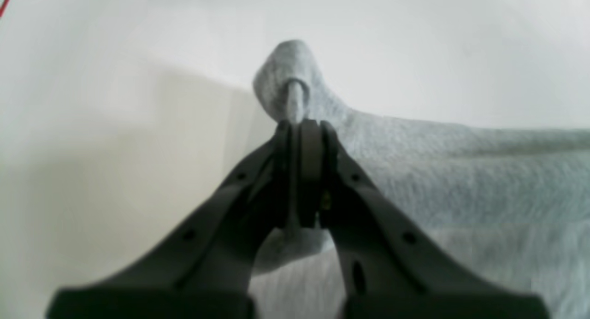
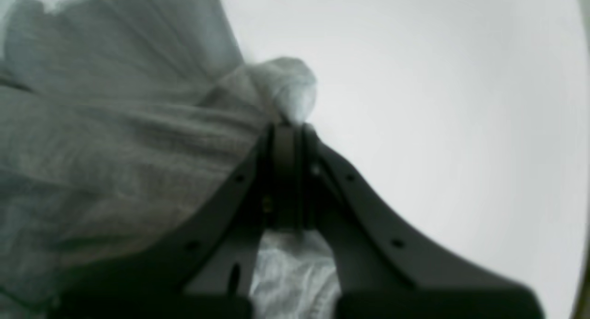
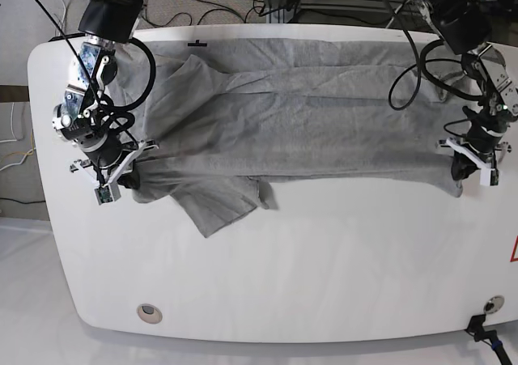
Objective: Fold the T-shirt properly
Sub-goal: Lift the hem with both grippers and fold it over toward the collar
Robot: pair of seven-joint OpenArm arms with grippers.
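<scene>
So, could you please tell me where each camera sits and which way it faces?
Left wrist: on the left arm, looking along the left gripper, shut on the T-shirt.
Right wrist: on the right arm, looking along the right gripper, likewise pinching cloth.
Base: overhead, facing down at the table, both arms showing.
All three views share the shirt.

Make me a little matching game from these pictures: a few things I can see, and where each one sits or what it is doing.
Things:
1. left tool
2. right tool
3. T-shirt
4. table

States:
a. white, bare along the near side
b. grey, spread across the far half
c. clamped on cloth at the base view's right
d. clamped on cloth at the base view's left

Pairs: 1-c, 2-d, 3-b, 4-a
</scene>
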